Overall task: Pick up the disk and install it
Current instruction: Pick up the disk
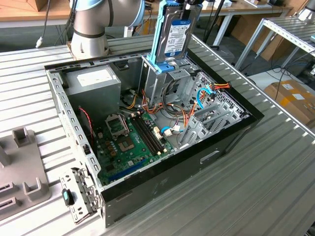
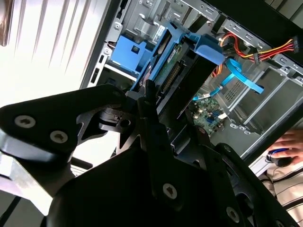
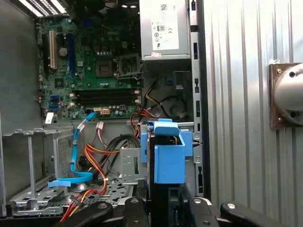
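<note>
The black pincer (image 3: 166, 208) pinches the flat, silver disk (image 1: 176, 34) in its light-blue plastic frame.

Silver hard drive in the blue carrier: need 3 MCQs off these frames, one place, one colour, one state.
1. Where is the silver-metal hard drive in its light-blue plastic carrier?
A. flat on the floor
B. upright over the tall metal cage
C. in a cardboard box

2. What colour is the large printed-circuit motherboard?
A. green
B. red
C. white

3. The black hand is:
A. open, away from the drive
B. shut on a cable
C. shut on the drive

Answers:
1 B: in the exterior view it stands on end above the cage.
2 A: the board is green in the exterior view and the first wrist view.
3 C: in the first wrist view it clamps the carrier from both sides.
</note>
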Tool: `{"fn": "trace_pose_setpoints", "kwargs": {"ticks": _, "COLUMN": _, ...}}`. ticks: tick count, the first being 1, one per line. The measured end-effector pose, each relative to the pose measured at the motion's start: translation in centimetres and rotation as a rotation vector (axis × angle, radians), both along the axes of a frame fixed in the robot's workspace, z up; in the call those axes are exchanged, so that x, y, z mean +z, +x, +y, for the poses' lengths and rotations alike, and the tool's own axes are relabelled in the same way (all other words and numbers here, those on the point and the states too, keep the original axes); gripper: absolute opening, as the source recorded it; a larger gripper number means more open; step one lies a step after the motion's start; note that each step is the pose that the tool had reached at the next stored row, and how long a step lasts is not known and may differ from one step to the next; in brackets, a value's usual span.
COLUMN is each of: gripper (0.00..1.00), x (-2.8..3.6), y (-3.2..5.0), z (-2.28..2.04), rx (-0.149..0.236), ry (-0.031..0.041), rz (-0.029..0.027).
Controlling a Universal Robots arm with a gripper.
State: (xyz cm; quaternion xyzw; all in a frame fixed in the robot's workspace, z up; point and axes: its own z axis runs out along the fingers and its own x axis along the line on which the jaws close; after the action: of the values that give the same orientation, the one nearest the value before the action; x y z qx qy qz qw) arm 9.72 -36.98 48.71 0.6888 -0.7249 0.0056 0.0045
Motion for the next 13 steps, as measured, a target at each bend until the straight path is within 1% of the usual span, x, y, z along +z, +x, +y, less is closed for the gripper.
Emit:
{"fn": "trace_pose_setpoints", "kwargs": {"ticks": 3, "gripper": 0.35, "x": 0.0, "y": 0.0, "z": -0.39, "rx": 0.0, "ry": -0.0016, "rz": 0.0}}
{"fn": "trace_pose_setpoints", "kwargs": {"ticks": 5, "gripper": 0.35, "x": 0.0, "y": 0.0, "z": -0.58, "rx": 0.0, "ry": -0.0027, "rz": 0.0}}
{"fn": "trace_pose_setpoints", "kwargs": {"ticks": 7, "gripper": 0.35, "x": 0.0, "y": 0.0, "z": -0.8, "rx": 0.0, "ry": -0.0043, "rz": 0.0}}
{"fn": "trace_pose_setpoints", "kwargs": {"ticks": 9, "gripper": 0.35, "x": 0.0, "y": 0.0, "z": -1.11, "rx": 0.0, "ry": -0.0065, "rz": 0.0}}
{"fn": "trace_pose_setpoints", "kwargs": {"ticks": 13, "gripper": 0.35, "x": 0.0, "y": 0.0, "z": -1.55, "rx": 0.0, "ry": -0.0097, "rz": 0.0}}
